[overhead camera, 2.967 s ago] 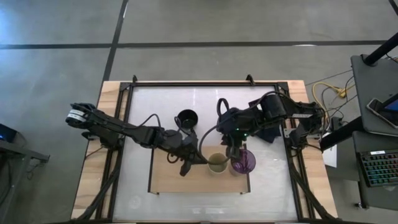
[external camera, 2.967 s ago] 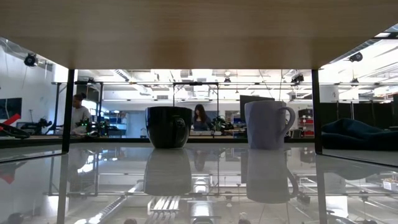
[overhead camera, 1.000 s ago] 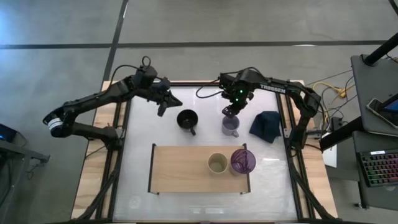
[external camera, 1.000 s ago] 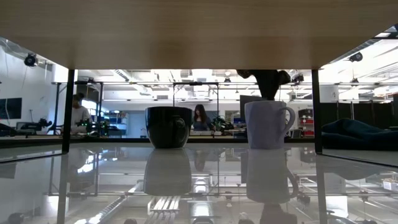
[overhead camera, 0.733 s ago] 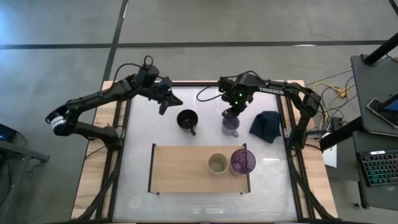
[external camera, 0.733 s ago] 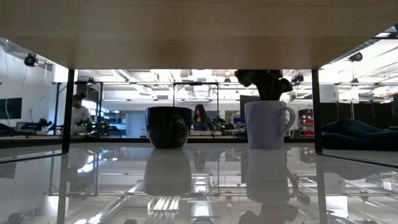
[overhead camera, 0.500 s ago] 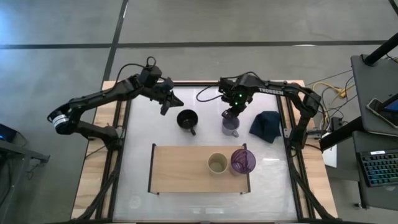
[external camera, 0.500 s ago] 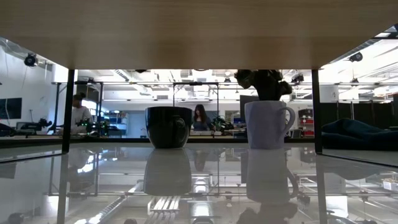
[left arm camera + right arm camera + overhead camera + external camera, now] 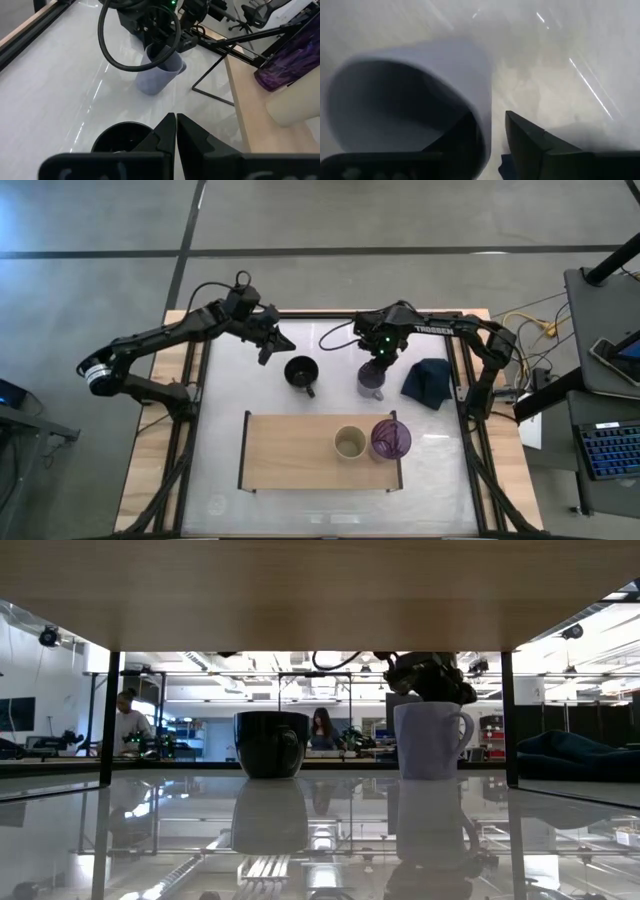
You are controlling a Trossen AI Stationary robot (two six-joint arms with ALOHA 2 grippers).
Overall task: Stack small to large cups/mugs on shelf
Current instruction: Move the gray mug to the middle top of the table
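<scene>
Progress looks about half made, judging from the high view: the pale cream-olive cup (image 9: 349,443) and the translucent purple cup (image 9: 390,439) stand side by side on the shelf (image 9: 290,452), toward its right end, while the black mug (image 9: 300,371) and the grey-lavender mug (image 9: 371,381) are on the white tabletop (image 9: 230,410) beyond it, not yet placed. The right gripper (image 9: 378,364) sits directly over the lavender mug's far rim, with the dark blue cloth (image 9: 426,379) off to its outer side; the left gripper (image 9: 272,344) hangs apart from the black mug, which lies ahead of it and toward the shelf. Low down at table height, the shelf's underside fills the top of the picture, both mugs stand upright on the glossy surface, and the right gripper (image 9: 430,675) is down at the lavender mug's (image 9: 430,740) rim, the black mug (image 9: 271,743) well to its side. The left wrist camera shows its own fingers (image 9: 165,134) pressed together, empty, high above the table and off to the side of the black mug (image 9: 122,138), the lavender mug (image 9: 160,70) farther ahead under the other arm. The right wrist camera shows its two fingers (image 9: 525,132) straddling the mug's wall (image 9: 470,65), one inside and one outside, a gap visible beside it, so the grip seems not yet closed. Both mugs remain to be carried over.
</scene>
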